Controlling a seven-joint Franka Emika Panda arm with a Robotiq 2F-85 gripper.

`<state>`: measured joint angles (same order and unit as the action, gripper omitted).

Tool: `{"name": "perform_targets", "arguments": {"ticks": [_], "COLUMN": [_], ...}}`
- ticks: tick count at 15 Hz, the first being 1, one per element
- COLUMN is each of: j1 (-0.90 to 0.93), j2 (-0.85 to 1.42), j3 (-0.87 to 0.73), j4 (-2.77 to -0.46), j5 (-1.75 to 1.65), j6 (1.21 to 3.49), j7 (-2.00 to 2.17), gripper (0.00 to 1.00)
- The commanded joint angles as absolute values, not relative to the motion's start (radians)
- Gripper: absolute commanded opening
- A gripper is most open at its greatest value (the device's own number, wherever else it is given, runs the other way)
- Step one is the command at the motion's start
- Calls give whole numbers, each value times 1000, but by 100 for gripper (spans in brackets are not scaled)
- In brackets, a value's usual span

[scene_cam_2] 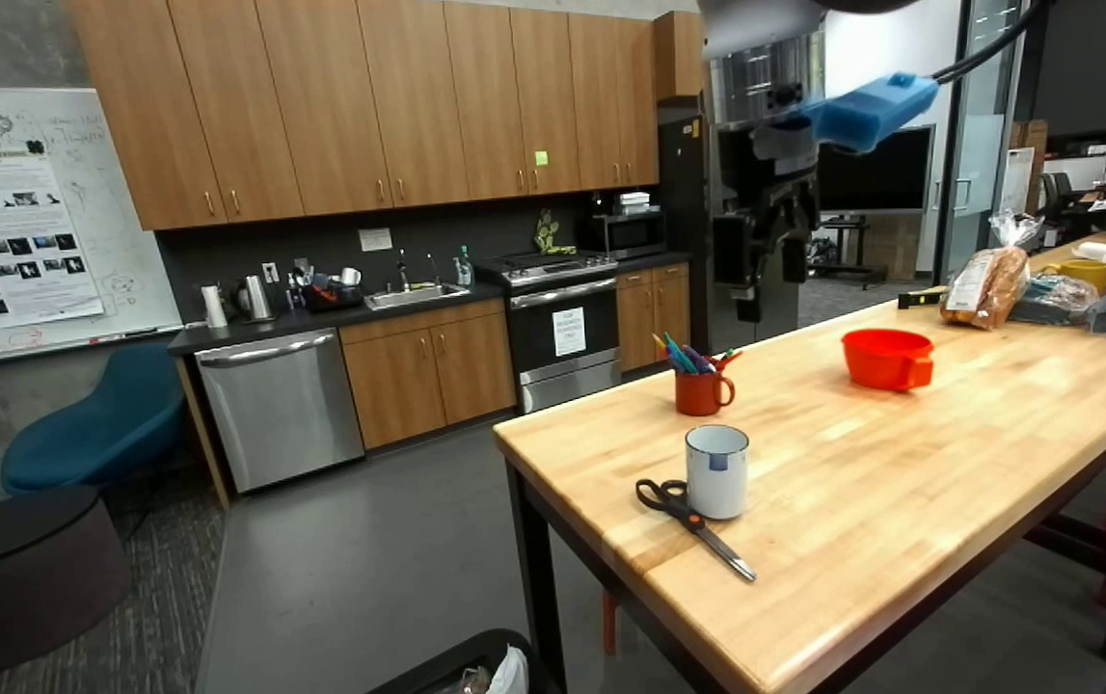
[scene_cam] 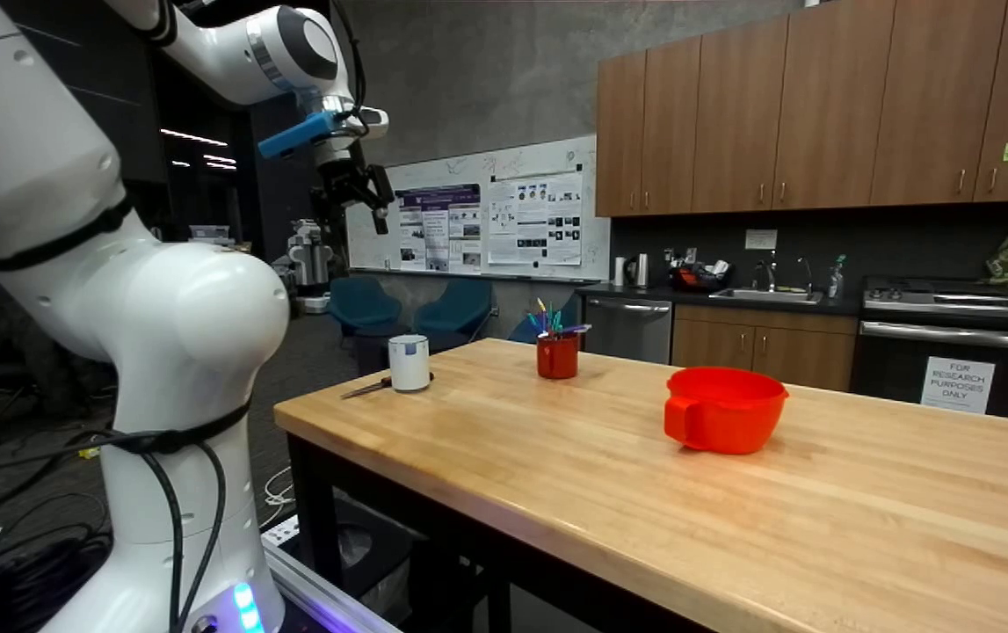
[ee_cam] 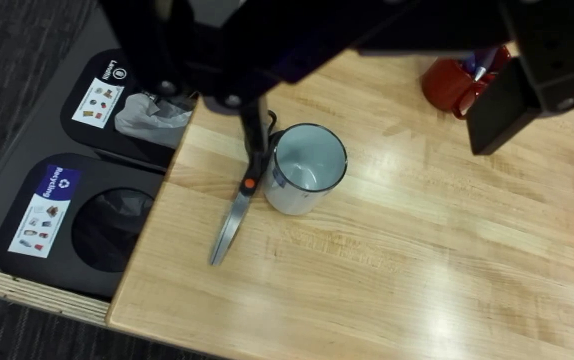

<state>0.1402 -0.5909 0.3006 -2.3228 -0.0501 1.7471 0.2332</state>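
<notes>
While my empty hand [ee_cam: 373, 132] is hovering above the table [ee_cam: 367, 290], fingers [ee_cam: 499, 112] apart, the white mug [ee_cam: 305, 167] is standing beside the scissors [ee_cam: 248, 185]; I'm judging this pre-contact, any touch requiring descent.

The table [scene_cam: 574, 475] is viewed in an exterior view from just off its long edge, slightly above, diagonally toward the cabinets [scene_cam: 732, 132]. Table corner, scissors [scene_cam_2: 695, 523] close, is faced in an exterior view from slightly above, cabinets beyond. In wrist view that table end is looked down on steeply, mug [ee_cam: 304, 170] near. Shared by both exterior views: table, red bowl [scene_cam_2: 880, 360], cabinets.
</notes>
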Motion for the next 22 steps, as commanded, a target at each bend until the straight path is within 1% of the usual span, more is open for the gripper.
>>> {"name": "perform_targets", "arguments": {"ticks": [1,6,15,22], "j1": [121,80,-2,-52], "j2": [-554,-488,-322,-159], "j3": [259,191,70,4], "j4": [-2301,-2273,-2183,-2051], "j5": [-87,-132,-184,-193], "j6": [1760,1825,2025,2051], "j7": [230,202,117,105], "gripper": [100,100,100,100]}}
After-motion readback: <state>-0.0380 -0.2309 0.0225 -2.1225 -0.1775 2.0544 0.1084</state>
